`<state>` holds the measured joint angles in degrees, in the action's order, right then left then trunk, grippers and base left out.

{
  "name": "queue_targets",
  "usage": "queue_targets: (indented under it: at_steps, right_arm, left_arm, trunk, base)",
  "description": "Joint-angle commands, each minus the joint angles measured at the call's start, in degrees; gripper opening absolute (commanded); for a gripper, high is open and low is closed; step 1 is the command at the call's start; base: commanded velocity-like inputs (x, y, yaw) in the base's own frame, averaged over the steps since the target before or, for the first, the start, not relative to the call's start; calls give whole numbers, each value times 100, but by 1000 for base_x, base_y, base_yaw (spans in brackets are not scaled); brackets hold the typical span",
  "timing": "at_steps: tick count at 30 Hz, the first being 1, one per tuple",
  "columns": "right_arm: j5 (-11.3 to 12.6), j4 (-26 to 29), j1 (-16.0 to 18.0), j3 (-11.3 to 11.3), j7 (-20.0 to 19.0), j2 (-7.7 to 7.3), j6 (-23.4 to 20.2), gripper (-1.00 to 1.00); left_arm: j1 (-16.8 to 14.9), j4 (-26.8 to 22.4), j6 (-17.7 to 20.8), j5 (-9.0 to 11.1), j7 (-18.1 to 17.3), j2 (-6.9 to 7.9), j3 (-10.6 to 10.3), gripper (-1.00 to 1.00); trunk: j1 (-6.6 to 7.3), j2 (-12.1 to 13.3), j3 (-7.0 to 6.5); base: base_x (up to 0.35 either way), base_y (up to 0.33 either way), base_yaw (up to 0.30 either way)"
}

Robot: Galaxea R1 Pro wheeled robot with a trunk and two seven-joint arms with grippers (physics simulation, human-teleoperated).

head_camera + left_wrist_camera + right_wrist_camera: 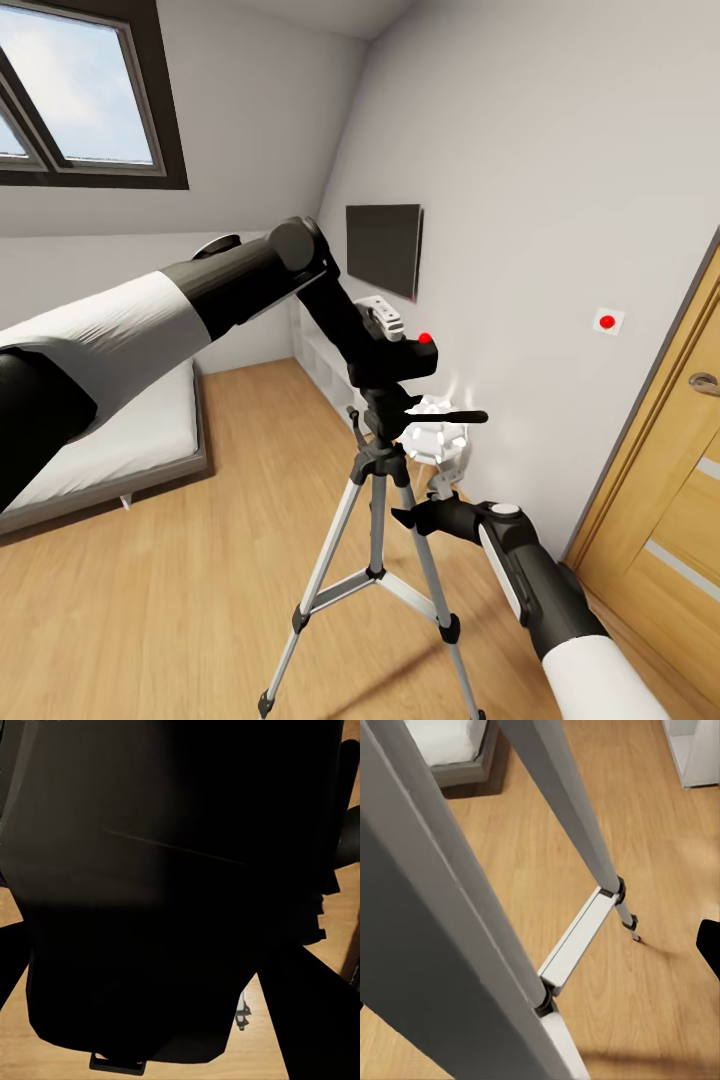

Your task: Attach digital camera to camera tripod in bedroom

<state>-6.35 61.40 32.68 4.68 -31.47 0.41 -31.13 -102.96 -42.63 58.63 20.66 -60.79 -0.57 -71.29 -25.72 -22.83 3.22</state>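
At the centre of the head view the camera [405, 357] is held on top of the tripod [378, 520] head by the left gripper [385, 335], probably so that it can be seated on the mount. The jaws appear clenched on the camera. The right gripper [412, 517] is placed against an upper leg, seemingly to steady it; whether its jaws are clenched cannot be told. A leg, a brace and the floor [660, 832] are shown close in the right wrist view, while the left wrist view is mostly dark.
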Motion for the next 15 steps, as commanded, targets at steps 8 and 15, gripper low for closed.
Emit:
queue_targets:
  at_steps: [8,15]
  right_arm:
    - [-63,-143,76,-3,-41,3,27,100]
    - [-67,-244,122,-3,-40,3,62,100]
  left_arm:
    - [-4,1,43,1,-30,-4,-43,-100]
    - [-4,7,43,0,-30,-4,-46,-100]
  trunk:
    - [-6,-9,17]
    - [-6,-9,17]
  base:
    - [0,0,0]
    - [0,0,0]
